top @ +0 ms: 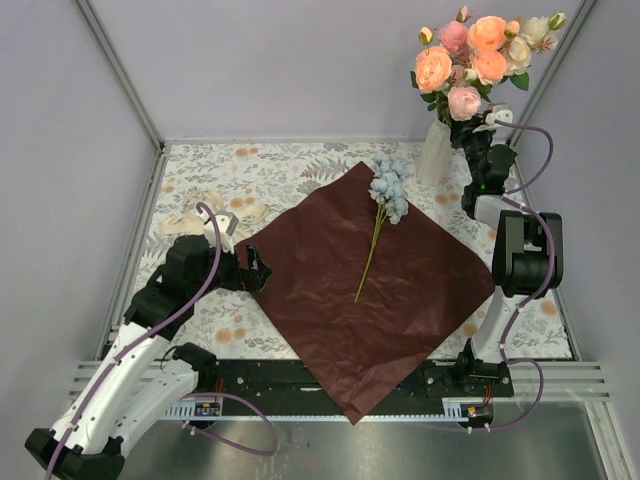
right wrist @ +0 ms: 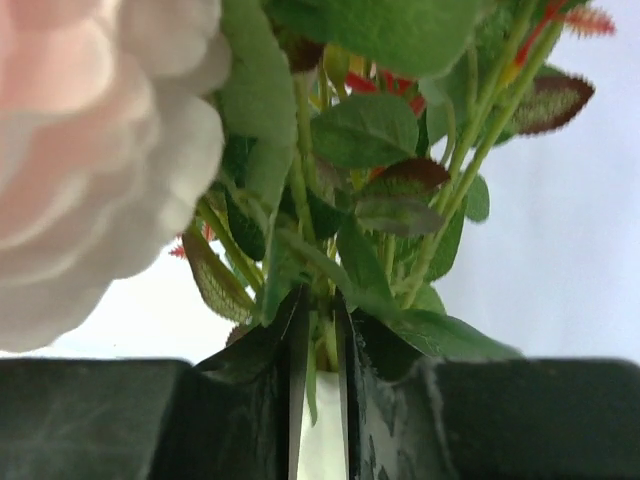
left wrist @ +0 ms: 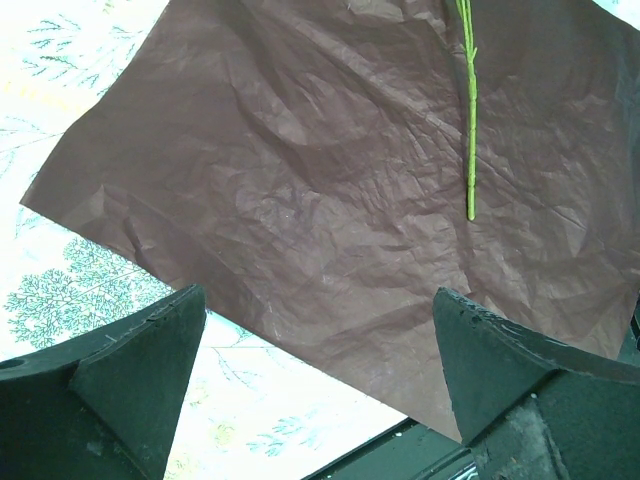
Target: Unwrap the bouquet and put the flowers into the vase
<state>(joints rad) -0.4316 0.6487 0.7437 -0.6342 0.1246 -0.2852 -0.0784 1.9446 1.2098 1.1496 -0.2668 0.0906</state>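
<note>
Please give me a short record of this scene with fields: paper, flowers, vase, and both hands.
wrapping paper: unfolded, flat on the table
blue flower: lying on the paper, outside the vase
pink and peach flowers: standing in the vase
left hand: open, empty, by the paper's left corner
right hand: at the stems above the vase mouth, narrow gap, grip unclear

Table (top: pixel 280 170) under maroon paper (top: pixel 370 290), vase (top: pixel 434 155)

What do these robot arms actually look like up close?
The left arm and right arm are white tubes joined by chunky black blocks, each trailed by a looping purple cable. The left pincer and right pincer are matt black, with two thick wedge-shaped fingers each.
</note>
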